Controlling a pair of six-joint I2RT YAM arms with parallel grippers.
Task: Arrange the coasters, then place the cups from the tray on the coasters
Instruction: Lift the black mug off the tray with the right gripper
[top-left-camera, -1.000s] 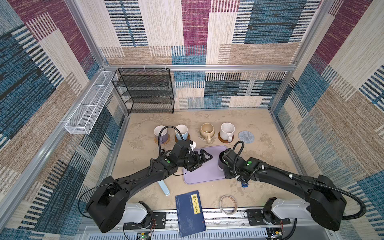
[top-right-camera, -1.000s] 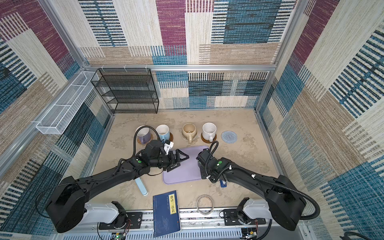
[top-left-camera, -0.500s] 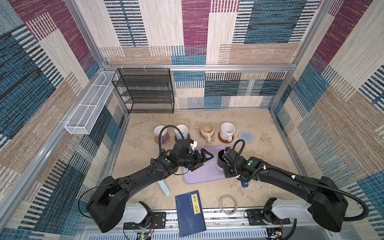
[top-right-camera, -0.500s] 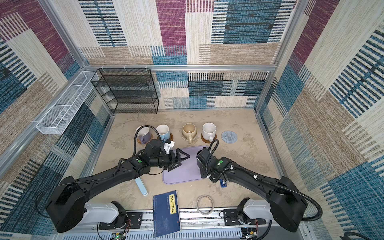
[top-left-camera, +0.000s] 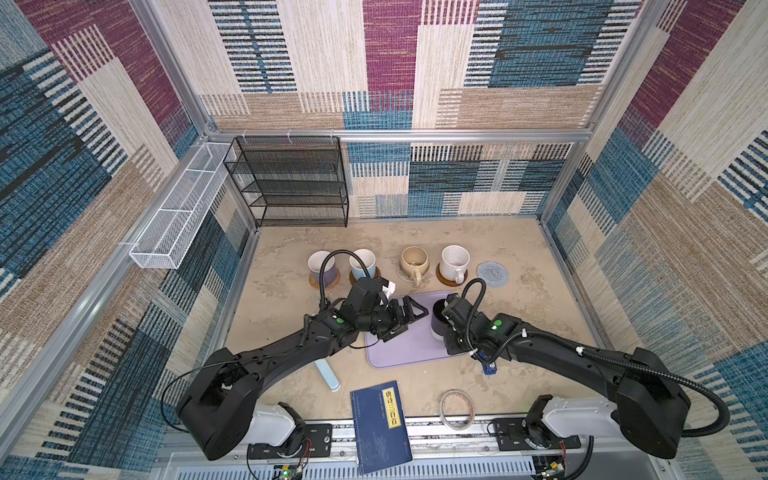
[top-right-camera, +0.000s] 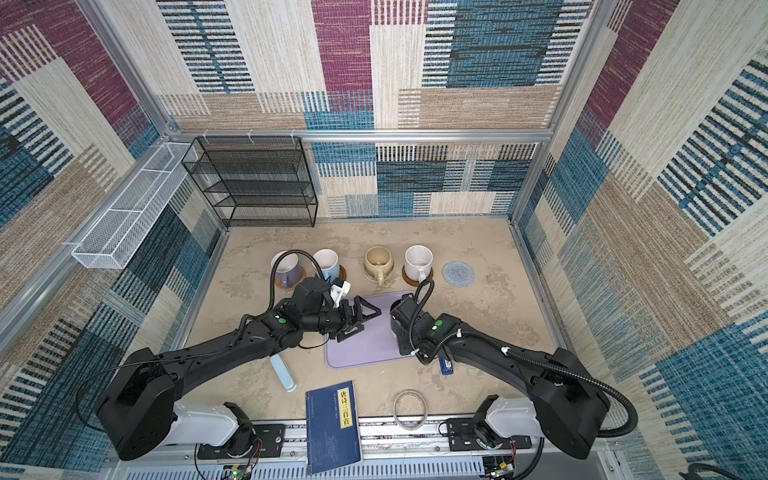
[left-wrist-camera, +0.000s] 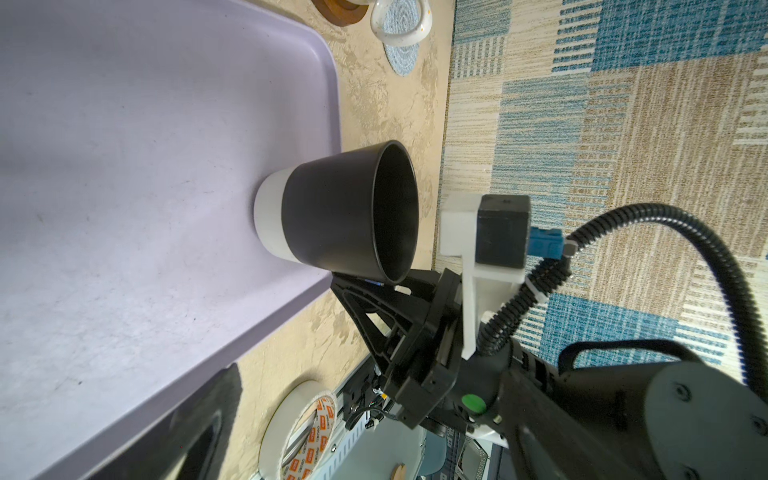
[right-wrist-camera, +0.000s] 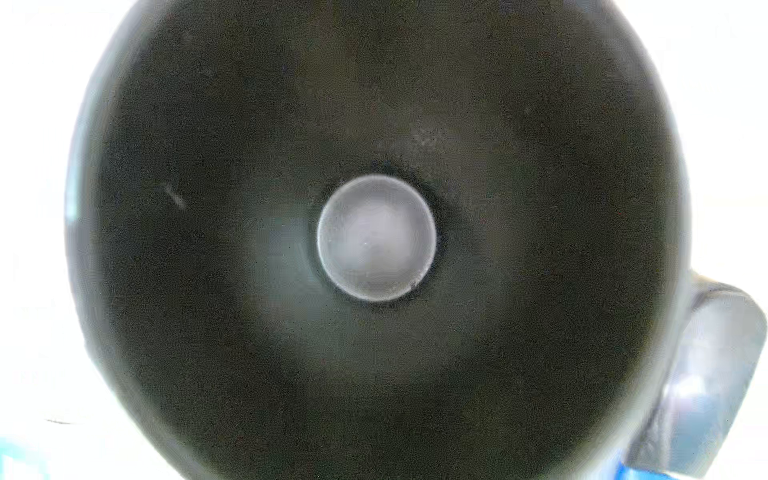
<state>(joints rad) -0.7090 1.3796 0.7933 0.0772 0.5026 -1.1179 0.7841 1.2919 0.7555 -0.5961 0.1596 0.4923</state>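
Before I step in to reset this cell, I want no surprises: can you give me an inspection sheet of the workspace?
Surface: beige table, nothing spilled.
Job's things: lilac mug, blue mug, beige mug and white mug stand on four coasters; grey-blue coaster bare; black mug upright on the tray.
Clutter: blue book, tape ring, pale blue stick, small blue object under the right arm.
Hands: left hand open and empty over the tray; right hand shut on the black mug, grip point hidden.
Cables: ribbed black hose loops off each wrist; nothing seen snagged.
Surroundings: black wire rack, white wire basket, woven wall panels.
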